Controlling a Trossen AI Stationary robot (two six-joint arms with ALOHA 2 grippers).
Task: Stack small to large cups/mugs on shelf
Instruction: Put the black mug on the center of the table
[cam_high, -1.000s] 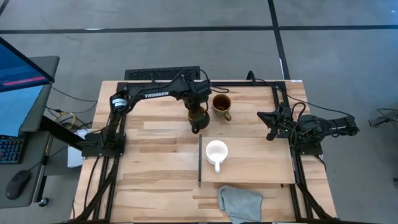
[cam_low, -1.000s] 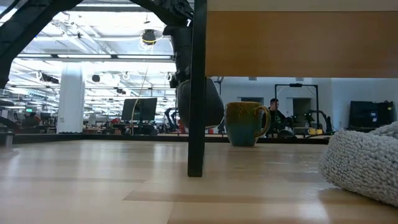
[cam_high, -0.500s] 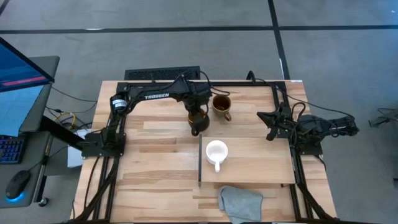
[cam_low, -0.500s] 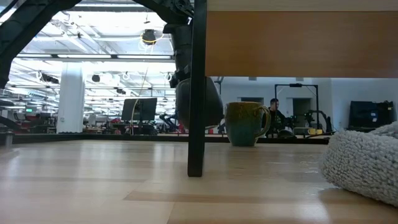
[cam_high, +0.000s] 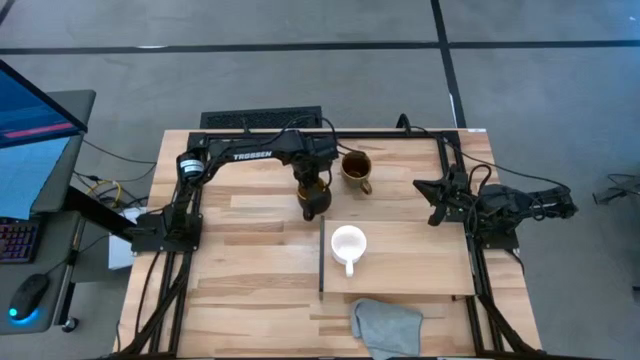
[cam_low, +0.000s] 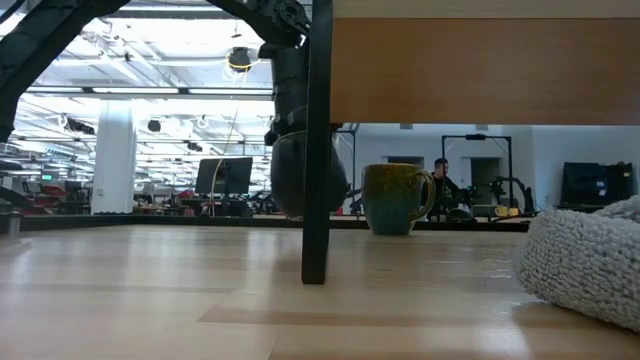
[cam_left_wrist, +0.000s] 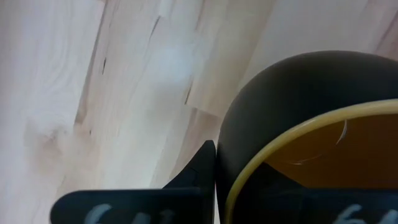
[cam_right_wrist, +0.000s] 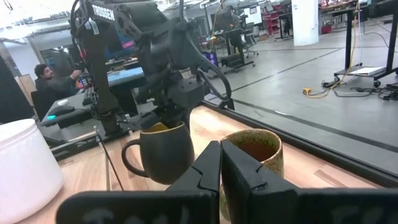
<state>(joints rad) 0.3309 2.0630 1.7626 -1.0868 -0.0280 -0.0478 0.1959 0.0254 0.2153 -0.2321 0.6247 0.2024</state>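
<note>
My left gripper (cam_high: 312, 188) hangs over the table's far middle, pointing down, shut on the black mug (cam_right_wrist: 166, 151) with the yellow inside (cam_left_wrist: 323, 155). Just to the mug's right, the olive-brown mug (cam_high: 355, 168) stands upright on its base on the table. The small white mug (cam_high: 348, 243) stands on the light-wood shelf (cam_high: 420, 262), near the shelf's left edge. My right gripper (cam_right_wrist: 221, 163) waits at the right edge, level and shut, holding nothing. My left gripper grips the black mug's wall at the rim (cam_left_wrist: 231, 186), coming from above and pointing down. One finger (cam_left_wrist: 198, 169) lies on the outside of the wall; the other is inside the mug. The mug hangs upright just clear of the table, handle (cam_right_wrist: 129, 157) toward the near edge.
A grey cloth (cam_high: 385, 325) lies at the near edge, in front of the shelf. The shelf's dark left strip (cam_high: 321, 255) and its leg (cam_low: 316, 150) stand close to the hanging mug. Bare wood lies to the left of the shelf.
My left gripper has drifted a little toward the table's left edge and sunk slightly with the black mug, which stays upright in the hold.
</note>
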